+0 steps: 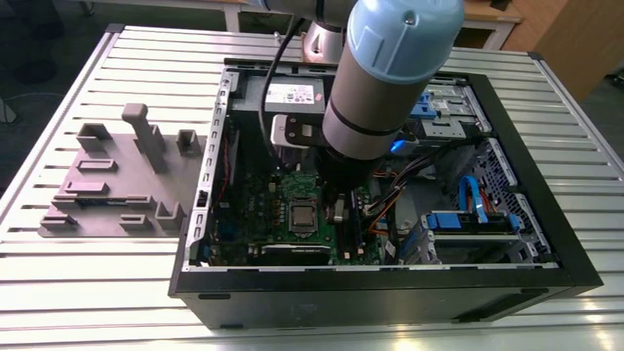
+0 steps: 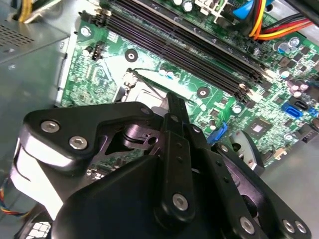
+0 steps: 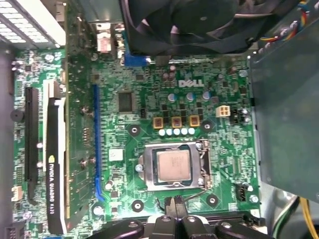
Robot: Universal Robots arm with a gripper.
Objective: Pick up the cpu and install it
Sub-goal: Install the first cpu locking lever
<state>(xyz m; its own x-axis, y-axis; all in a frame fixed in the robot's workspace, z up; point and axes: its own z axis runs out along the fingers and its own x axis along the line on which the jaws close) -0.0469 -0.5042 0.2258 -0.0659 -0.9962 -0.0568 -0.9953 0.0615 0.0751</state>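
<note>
A slatted metal worktop (image 1: 117, 285) carries an open computer case (image 1: 390, 292), with a grey fixture plate (image 1: 107, 190) at its nine o'clock in the exterior view. The arm (image 1: 390, 80) hides much of the case interior. On the green motherboard (image 3: 149, 99), the cpu (image 3: 173, 166) sits in its socket frame (image 3: 172, 148). The hand (image 3: 174, 203) is just beside it, fingertips pressed together, holding nothing.

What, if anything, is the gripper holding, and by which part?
Nothing: the gripper is shut with no object between its fingertips, and the cpu sits in the motherboard's socket.
</note>
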